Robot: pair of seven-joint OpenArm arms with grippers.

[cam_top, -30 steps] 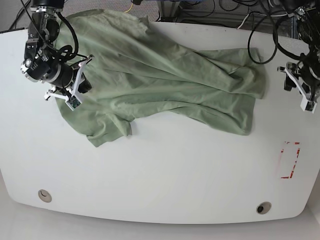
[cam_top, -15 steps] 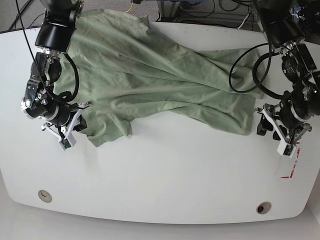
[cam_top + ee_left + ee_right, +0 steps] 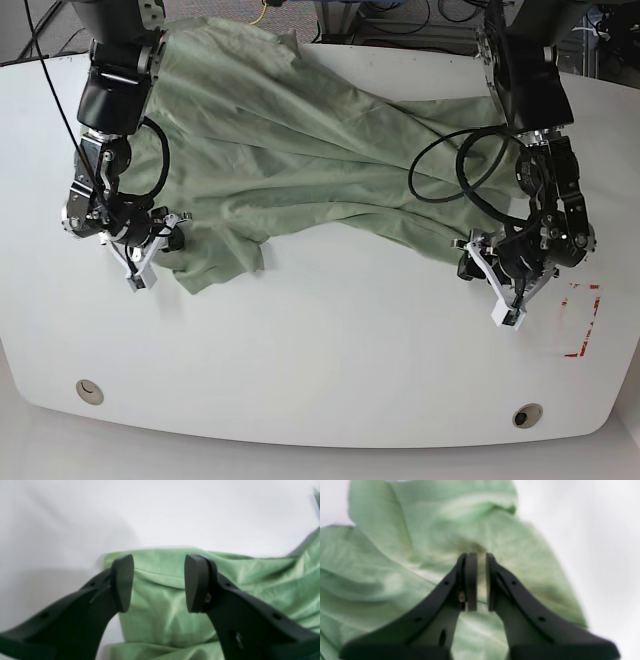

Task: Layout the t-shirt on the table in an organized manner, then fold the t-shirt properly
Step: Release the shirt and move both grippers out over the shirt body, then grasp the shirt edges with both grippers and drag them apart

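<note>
- The pale sage-green, wrinkled short-sleeved t-shirt (image 3: 320,160) is spread in loose folds across the far half of the glossy white table (image 3: 320,370).
- The left gripper (image 3: 159,582) is held wide apart over a hemmed corner of the shirt; nothing is gripped.
- The right gripper (image 3: 481,582) is nearly closed, with a narrow gap showing, low over a sleeve; whether fabric is pinched cannot be told.

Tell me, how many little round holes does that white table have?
2, both near the table's front edge: one hole at the base view's lower left, the other at its lower right. The t-shirt might hide more.
</note>
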